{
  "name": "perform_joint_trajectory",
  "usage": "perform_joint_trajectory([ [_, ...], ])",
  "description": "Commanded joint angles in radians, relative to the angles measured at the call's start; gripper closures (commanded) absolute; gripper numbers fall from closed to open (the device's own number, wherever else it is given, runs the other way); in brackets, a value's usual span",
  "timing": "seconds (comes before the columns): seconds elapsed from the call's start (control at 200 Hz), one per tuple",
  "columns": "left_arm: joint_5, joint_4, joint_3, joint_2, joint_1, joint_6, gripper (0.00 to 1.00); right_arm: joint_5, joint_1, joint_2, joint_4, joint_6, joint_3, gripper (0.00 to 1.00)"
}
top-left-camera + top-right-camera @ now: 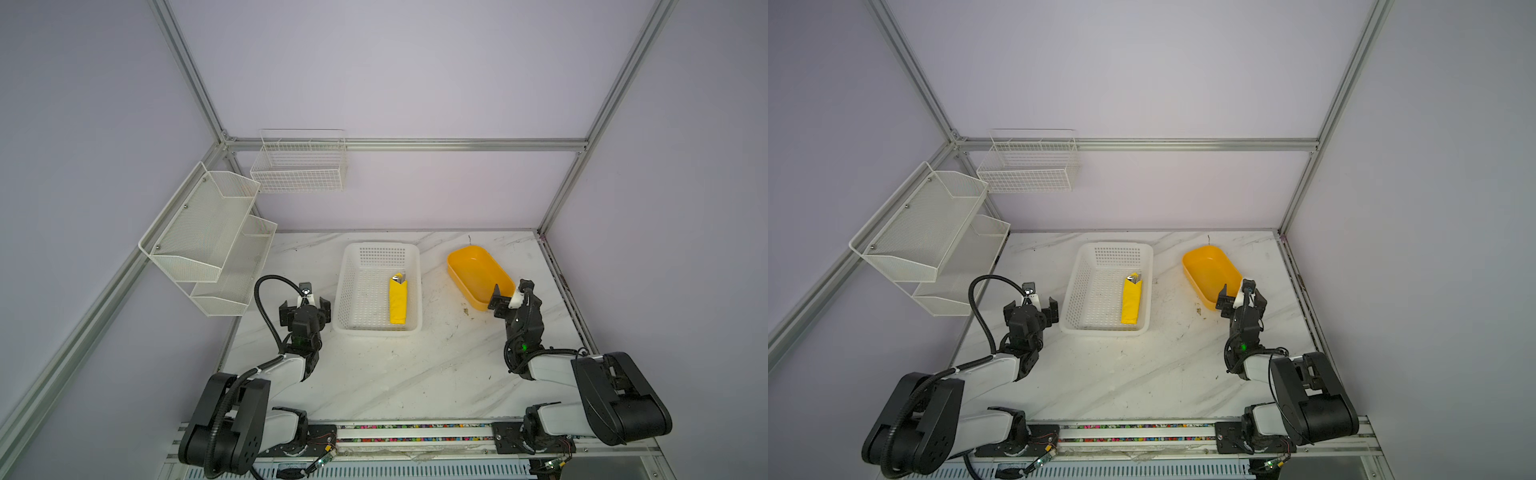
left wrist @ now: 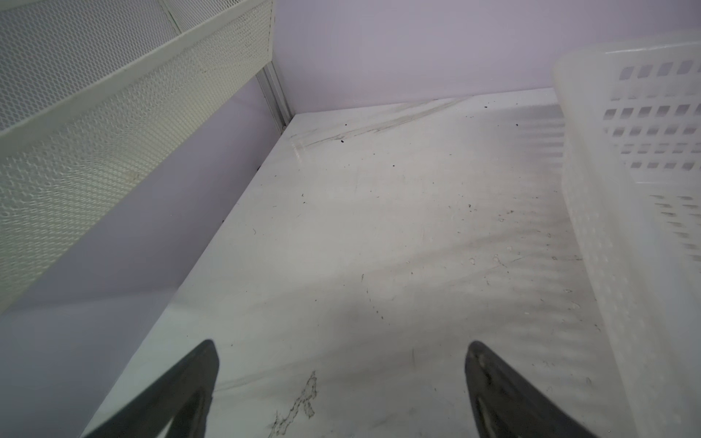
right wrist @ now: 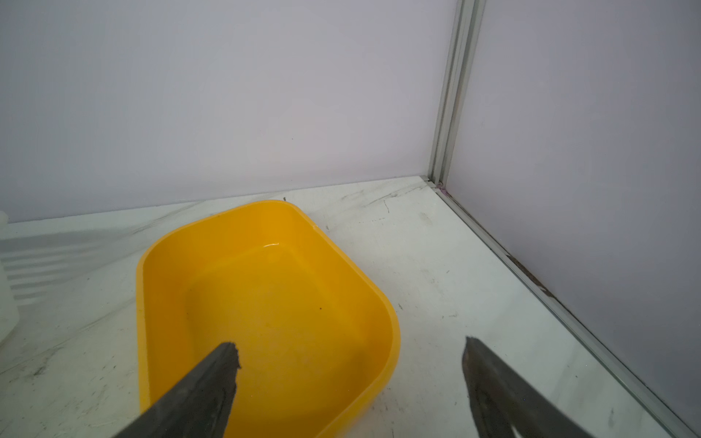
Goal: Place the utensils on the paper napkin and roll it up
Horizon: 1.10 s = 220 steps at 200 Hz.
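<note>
Right wrist view shows you the right gripper (image 3: 349,343), fingers spread wide and empty, at the orange tub (image 3: 265,288) right of the white basket (image 1: 381,245). Your left gripper (image 2: 341,345), just left of that basket, is equally wide and empty. Inside the basket, by its right wall, lies the rolled paper napkin (image 1: 398,302), the utensils (image 1: 399,277) poking from its far end.
</note>
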Motion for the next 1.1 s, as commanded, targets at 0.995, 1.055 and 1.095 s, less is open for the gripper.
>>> perform_joint_trajectory([
  [0.995, 0.179, 0.468, -0.033, 0.261, 0.163, -0.128, 0.01, -0.042, -0.007, 0.406, 0.420, -0.063, 0.114, 0.07],
  [1.055, 0.166, 0.459, -0.023, 0.266, 0.160, -0.123, 0.00, -0.005, -0.007, 0.404, 0.364, -0.045, 0.145, 0.07],
  [1.095, 0.167, 0.437, -0.013, 0.263, 0.160, -0.123, 0.00, 0.019, -0.006, 0.401, 0.309, -0.016, 0.166, 0.07],
])
